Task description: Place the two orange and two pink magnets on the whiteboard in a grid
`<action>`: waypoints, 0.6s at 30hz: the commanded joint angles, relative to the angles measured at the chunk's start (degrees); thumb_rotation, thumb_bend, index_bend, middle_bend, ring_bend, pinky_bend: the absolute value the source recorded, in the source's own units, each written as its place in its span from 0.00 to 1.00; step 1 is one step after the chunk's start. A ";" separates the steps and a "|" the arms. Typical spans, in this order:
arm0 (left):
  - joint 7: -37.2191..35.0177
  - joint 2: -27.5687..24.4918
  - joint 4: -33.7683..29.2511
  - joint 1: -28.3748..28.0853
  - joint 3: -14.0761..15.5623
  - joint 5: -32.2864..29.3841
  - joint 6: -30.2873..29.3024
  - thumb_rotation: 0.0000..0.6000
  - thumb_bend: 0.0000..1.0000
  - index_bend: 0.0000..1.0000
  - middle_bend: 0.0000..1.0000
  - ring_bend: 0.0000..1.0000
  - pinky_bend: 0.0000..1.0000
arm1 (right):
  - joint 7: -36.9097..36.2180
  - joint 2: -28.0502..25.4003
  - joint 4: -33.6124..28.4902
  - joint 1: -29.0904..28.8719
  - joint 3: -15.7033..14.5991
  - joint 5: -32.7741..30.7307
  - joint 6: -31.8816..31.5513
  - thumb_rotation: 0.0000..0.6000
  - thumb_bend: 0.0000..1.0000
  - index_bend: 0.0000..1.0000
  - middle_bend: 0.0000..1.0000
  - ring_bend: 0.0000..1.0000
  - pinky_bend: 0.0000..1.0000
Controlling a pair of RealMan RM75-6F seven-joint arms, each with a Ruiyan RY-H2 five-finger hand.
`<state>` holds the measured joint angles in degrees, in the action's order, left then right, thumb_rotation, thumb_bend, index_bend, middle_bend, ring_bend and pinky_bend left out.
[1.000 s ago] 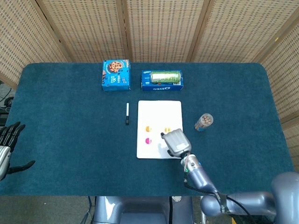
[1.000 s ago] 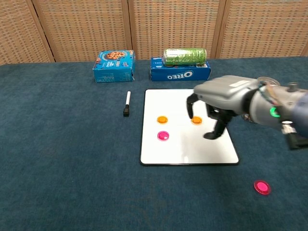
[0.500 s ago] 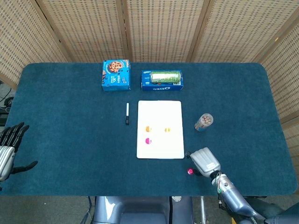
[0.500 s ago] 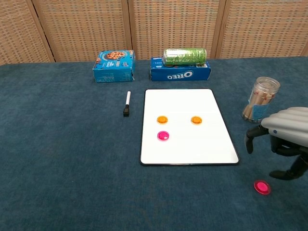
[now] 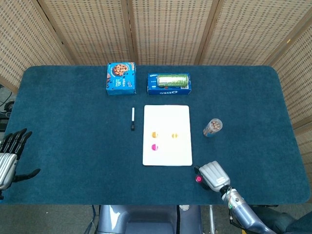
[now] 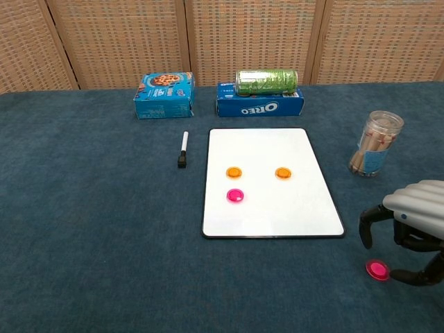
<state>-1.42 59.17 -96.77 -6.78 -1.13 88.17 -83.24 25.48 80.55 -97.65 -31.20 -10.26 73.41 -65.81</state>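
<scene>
The right hand now sits lower and nearer the table's front edge than half a second ago, off the whiteboard altogether; a second ago it hovered over the board's right half. Its fingers are curved and apart, holding nothing, arched over the loose pink magnet, which lies on the blue cloth just past the board's front right corner; whether a fingertip touches it cannot be told. In the head view the same magnet peeks out at the left edge of the hand. On the board nothing has moved: two orange magnets lie side by side in one row, and the other pink magnet sits directly below the left orange one. The left hand stays at the table's far left edge, fingers spread and empty, barely shifted.
</scene>
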 commanded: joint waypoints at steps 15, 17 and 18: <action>-0.11 -0.09 -0.06 -0.01 -0.04 -0.10 -0.07 1.00 0.00 0.00 0.00 0.00 0.00 | -0.04 3.92 5.63 2.92 1.92 2.22 2.10 1.00 0.34 0.42 0.97 0.94 1.00; -0.14 -0.12 -0.08 -0.03 -0.05 -0.15 -0.02 1.00 0.00 0.00 0.00 0.00 0.00 | -0.01 4.11 5.99 3.15 2.11 2.46 2.23 1.00 0.34 0.42 0.97 0.94 1.00; -0.13 -0.12 -0.05 -0.02 -0.04 -0.17 -0.02 1.00 0.00 0.00 0.00 0.00 0.00 | 0.01 4.17 6.09 3.23 2.17 2.55 2.27 1.00 0.34 0.42 0.97 0.94 1.00</action>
<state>-1.54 59.05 -96.82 -6.82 -1.18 88.01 -83.26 25.47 84.68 -91.60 -28.02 -8.12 75.92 -63.58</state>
